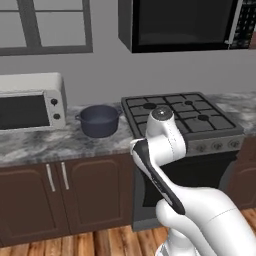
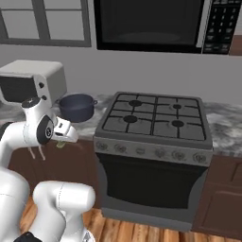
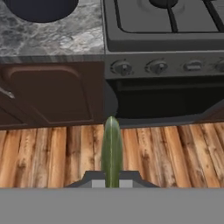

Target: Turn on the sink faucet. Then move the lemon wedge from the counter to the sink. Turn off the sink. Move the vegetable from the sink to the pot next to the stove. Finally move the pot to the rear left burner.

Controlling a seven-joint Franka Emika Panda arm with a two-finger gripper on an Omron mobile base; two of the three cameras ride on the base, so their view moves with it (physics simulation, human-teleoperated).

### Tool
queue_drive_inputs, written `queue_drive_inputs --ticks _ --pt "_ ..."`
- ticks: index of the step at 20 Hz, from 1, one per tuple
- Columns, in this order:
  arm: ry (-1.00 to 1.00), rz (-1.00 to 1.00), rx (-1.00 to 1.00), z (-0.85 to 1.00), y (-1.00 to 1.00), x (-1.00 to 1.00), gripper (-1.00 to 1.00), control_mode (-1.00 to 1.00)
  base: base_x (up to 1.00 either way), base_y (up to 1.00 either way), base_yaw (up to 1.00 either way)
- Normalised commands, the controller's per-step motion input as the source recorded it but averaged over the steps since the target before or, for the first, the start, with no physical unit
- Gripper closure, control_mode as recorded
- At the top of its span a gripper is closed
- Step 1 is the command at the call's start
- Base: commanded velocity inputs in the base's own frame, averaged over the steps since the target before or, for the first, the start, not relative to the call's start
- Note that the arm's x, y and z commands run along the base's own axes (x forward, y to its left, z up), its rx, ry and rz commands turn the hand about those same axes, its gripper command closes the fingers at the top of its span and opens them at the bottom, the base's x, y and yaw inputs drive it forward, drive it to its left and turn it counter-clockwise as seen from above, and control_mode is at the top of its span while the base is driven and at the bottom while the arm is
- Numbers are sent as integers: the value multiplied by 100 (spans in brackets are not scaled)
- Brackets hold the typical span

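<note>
Green and long, the vegetable (image 3: pixel 112 151) sits clamped in the closed claw (image 3: pixel 112 181), sticking out over the wooden floor (image 3: pixel 52 153) in front of the stove (image 3: pixel 162 39). We note the dark pot (image 1: pixel 99 120) on the counter (image 1: pixel 50 142), just left of the stove (by the toaster oven (image 1: pixel 30 102)).

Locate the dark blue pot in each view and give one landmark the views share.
Left base view: pot on the counter, left of centre, between the toaster oven and stove.
Right base view: upper left, left of the stove.
Hand view: top-left edge, partly cut off.
Shared landmark: the stove.
</note>
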Motion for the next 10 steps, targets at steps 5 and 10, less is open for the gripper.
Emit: queue_drive_inputs --ticks 5,10 --pt "0 0 0 0 0 0 100 100 33 0 -14" --pt "0 0 0 0 0 0 100 100 39 3 -13"
